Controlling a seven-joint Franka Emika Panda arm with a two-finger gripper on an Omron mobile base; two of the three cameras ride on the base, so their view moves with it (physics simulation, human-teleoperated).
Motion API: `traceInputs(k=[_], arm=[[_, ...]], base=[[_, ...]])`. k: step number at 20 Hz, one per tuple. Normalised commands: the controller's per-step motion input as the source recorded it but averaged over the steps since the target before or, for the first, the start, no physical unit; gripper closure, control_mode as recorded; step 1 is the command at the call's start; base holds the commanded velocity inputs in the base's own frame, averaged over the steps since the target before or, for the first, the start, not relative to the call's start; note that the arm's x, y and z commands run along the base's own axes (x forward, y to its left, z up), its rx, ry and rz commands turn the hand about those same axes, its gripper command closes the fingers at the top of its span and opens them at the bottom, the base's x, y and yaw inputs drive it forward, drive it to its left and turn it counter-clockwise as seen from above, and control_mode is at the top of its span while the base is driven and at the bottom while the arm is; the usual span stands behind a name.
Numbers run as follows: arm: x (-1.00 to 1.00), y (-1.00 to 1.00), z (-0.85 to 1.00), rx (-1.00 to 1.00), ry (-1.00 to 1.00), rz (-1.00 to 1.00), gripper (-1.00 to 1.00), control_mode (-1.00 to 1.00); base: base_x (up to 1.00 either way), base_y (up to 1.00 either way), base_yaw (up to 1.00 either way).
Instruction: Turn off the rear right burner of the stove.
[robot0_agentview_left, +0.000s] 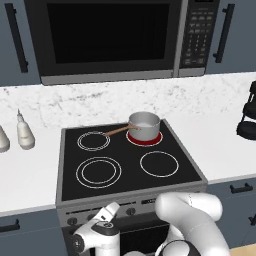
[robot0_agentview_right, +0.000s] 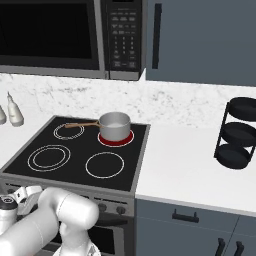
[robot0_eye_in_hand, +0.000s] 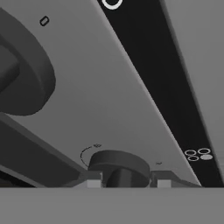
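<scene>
- The rear right burner (robot0_agentview_left: 145, 138) glows red at the far right of the stove (robot0_agentview_left: 130, 161), on its black glass top, with a small steel saucepan (robot0_agentview_left: 144, 125) standing on it, wooden handle pointing left.
- The gripper (robot0_eye_in_hand: 127, 181) is down at the stove's front panel, near the left end of the knob row; its fingertips are drawn in on either side of a dark round knob (robot0_eye_in_hand: 119, 165).
- The grip looks shut on that knob, fingers snug against its rim.
- Judgement: the knob is rigid, small and smooth, so it could slip; pinching squarely across its width and twisting about its axis should suit.
- Whether this knob governs the rear right burner cannot be told.
</scene>
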Motion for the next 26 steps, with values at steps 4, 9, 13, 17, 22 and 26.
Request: traceInputs(k=[4,9,13,17,22,26], arm=[[0.13,-0.08,0.14,0.25,0.00,-0.14,1.00,-1.00],[0.07,-0.39,0.19,0.51,0.00,-0.30,1.00,-1.00],[0.04,-0.59,0.13,0.63,0.00,-0.36,1.00,-1.00],[0.09,-0.60,0.06,0.67,-0.01,-0.40,1.00,-1.00],[0.06,-0.11,0.04,0.23,-0.02,-0.22,1.00,-1.00],[0.00,0.00,0.00,0.01,0.00,0.00,1.00,-1.00]], base=[[0.00,0.00,0.00],[0.00,0.00,0.00],[0.00,0.00,0.00],[0.00,0.00,0.00],[0.00,0.00,0.00],[0.00,0.00,0.00]])
